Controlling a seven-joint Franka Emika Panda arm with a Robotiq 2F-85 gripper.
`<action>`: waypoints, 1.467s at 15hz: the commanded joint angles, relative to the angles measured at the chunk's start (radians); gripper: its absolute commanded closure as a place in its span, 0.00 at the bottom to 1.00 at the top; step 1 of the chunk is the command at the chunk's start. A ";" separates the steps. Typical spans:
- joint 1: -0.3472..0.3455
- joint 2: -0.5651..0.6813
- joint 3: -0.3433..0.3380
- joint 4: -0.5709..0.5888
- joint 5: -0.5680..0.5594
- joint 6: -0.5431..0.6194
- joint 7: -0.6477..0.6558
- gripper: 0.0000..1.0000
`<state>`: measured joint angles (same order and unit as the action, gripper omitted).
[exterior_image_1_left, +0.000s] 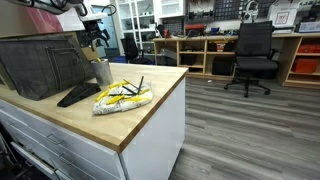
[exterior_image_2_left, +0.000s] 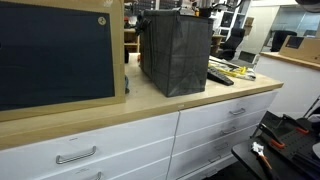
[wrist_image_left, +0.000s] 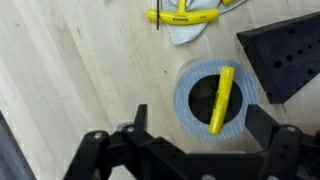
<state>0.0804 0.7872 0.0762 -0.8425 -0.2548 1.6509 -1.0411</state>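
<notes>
In the wrist view my gripper (wrist_image_left: 200, 116) is open and hangs straight above a grey cup (wrist_image_left: 200, 118), with nothing between its fingers. A yellow-handled hex key (wrist_image_left: 221, 98) stands slanted inside the cup. Another yellow-handled hex key (wrist_image_left: 183, 15) lies on a white cloth (wrist_image_left: 190, 30) further off. In an exterior view the gripper (exterior_image_1_left: 95, 42) hovers over the cup (exterior_image_1_left: 102, 72) at the back of the wooden countertop (exterior_image_1_left: 150, 110), next to the cloth with hex keys (exterior_image_1_left: 122, 97).
A black mesh bin (exterior_image_1_left: 40, 62) stands beside the cup, and a black perforated block (wrist_image_left: 285, 55) lies next to it. A framed dark board (exterior_image_2_left: 55, 55) leans on the counter. An office chair (exterior_image_1_left: 252, 55) and shelves stand across the floor.
</notes>
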 joint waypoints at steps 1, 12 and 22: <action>0.014 0.030 0.027 0.024 0.012 0.036 -0.016 0.00; 0.087 -0.001 0.025 -0.039 -0.007 -0.023 0.113 0.00; 0.083 -0.142 0.010 -0.220 0.004 -0.050 0.281 0.00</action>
<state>0.1858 0.8031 0.0941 -0.8642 -0.2551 1.5483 -0.8326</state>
